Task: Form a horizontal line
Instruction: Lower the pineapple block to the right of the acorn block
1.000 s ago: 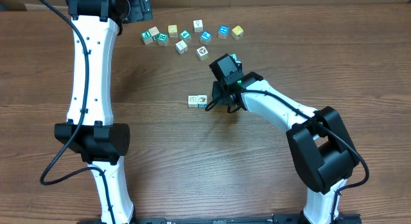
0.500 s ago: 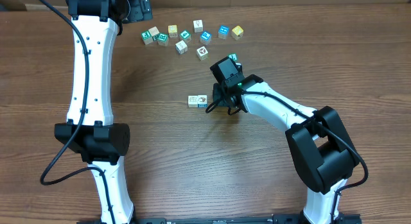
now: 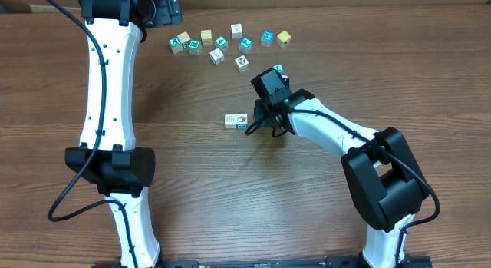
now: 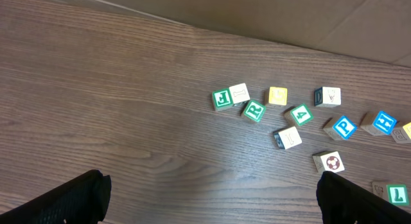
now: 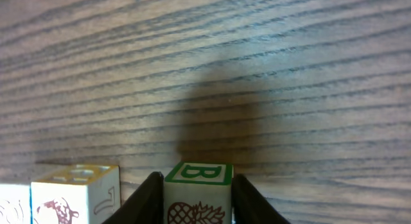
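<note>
Cube with the green edge (image 5: 198, 176), lettered B on top and showing a pineapple on its near face, is sitting between the jaws of the right gripper (image 5: 196, 203), which are clenching on its two side faces; whether it is resting on the bench (image 5: 270, 70) or hanging just above it cannot be told; the tan cube (image 5: 76, 192) is lying just beside it toward the robot's left, apart from it, with one finger standing in the gap; the white cube (image 5: 11, 205) is touching the tan one on its far side; so the row is running left to right, and the held cube is coming in at its right end, roughly level with the others; closing the gap is looking like a small sideways shift leftward, limited by that finger; the left gripper (image 4: 215, 195) is hanging with jaws released and empty, well apart, over the loose cubes (image 4: 276, 105); the right arm is the nearer one.
</note>
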Robot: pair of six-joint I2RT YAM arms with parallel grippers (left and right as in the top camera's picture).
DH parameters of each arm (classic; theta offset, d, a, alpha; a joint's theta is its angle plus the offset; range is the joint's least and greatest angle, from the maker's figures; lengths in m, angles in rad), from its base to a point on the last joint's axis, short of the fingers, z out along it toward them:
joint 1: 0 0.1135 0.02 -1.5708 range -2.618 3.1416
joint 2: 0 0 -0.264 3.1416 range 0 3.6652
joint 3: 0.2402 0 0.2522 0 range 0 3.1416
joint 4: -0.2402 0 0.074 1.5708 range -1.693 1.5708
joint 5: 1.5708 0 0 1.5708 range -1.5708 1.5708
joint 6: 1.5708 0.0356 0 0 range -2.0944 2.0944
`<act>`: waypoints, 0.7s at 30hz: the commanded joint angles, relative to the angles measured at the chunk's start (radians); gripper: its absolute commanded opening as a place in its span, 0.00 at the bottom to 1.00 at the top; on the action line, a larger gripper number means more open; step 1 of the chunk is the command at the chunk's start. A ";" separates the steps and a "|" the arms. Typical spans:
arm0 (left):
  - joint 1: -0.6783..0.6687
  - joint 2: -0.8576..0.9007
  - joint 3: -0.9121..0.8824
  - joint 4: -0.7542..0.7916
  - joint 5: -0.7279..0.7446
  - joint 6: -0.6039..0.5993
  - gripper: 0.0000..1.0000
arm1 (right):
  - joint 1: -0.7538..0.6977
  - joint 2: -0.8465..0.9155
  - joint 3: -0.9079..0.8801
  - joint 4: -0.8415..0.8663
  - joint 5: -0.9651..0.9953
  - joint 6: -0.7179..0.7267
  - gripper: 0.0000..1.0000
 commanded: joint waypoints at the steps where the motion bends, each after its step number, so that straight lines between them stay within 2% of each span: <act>1: -0.007 -0.004 0.005 0.000 -0.006 0.011 1.00 | 0.002 0.007 -0.006 0.006 -0.008 0.010 0.22; 11: -0.007 -0.004 0.005 0.000 -0.006 0.011 1.00 | 0.006 0.007 -0.006 0.011 -0.050 0.011 0.24; 21: -0.007 -0.004 0.005 0.000 -0.006 0.011 1.00 | 0.006 0.007 -0.006 0.071 -0.050 0.010 0.36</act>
